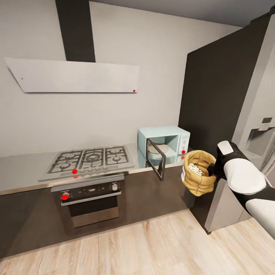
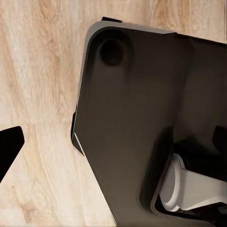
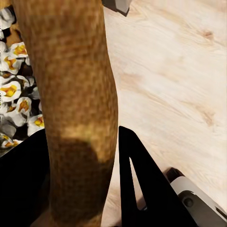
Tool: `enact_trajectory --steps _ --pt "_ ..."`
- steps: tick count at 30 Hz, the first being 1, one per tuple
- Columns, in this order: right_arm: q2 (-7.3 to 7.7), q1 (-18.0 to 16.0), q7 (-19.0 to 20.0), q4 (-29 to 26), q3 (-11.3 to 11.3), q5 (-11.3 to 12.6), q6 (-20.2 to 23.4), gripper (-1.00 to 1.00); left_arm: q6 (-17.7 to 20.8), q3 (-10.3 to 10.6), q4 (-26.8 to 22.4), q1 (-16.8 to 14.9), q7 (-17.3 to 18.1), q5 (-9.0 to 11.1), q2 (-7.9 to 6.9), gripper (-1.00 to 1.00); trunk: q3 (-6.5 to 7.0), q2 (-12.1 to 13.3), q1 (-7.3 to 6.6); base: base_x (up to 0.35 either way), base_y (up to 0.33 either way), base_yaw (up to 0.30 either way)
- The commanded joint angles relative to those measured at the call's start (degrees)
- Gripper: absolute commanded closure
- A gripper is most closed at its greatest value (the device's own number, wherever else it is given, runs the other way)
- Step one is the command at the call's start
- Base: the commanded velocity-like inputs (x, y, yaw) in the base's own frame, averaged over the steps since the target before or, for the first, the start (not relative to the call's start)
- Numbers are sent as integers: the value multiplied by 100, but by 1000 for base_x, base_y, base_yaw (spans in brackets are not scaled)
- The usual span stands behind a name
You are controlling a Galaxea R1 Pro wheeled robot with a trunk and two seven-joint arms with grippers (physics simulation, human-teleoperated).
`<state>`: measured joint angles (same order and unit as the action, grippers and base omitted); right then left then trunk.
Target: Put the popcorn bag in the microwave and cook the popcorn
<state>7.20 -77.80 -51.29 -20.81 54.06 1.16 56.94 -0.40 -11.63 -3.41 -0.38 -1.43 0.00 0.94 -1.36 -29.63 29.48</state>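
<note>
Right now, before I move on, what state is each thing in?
Microwave: door swung open, a pale plate inside.
Popcorn bag: held off the counter beside the microwave, upright, open-topped.
Popcorn: white, popped-looking pieces inside the bag.
Right tool: shut on the bag's rim.
Oven: door closed.
Left tool: state unclear.

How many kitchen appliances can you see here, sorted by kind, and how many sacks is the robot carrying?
Microwave, door open: 1
Gas hob: 1
Built-in oven: 1
Extractor hood: 1
Fridge: 1
Popcorn bag, held at its rim by the right gripper: 1
Total: 6
</note>
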Motion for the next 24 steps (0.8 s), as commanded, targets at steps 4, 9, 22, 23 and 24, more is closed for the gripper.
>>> enact_trajectory --steps 4,9,22,23,24 --pt "1 -7 -30 -2 17 9 19 100 -4 -24 -2 -5 -15 0 2 -100 -12 -11 4 152 -313 194" --pt "1 -7 -30 -2 16 7 19 100 -4 -24 -2 -5 -15 0 2 -100 -12 -11 4 151 -313 246" --pt "-2 56 -30 68 16 5 -7 100 -4 -24 -2 -4 -15 0 2 -100 -12 -11 4 151 -313 250" --pt "-4 62 -30 68 16 6 -7 100 -4 -24 -2 -3 -15 0 2 -100 -12 -11 4 147 -313 250" --pt "-2 71 -30 68 16 7 -8 100 -4 -24 -2 -3 -15 0 2 -100 -12 -11 4 143 -313 246"
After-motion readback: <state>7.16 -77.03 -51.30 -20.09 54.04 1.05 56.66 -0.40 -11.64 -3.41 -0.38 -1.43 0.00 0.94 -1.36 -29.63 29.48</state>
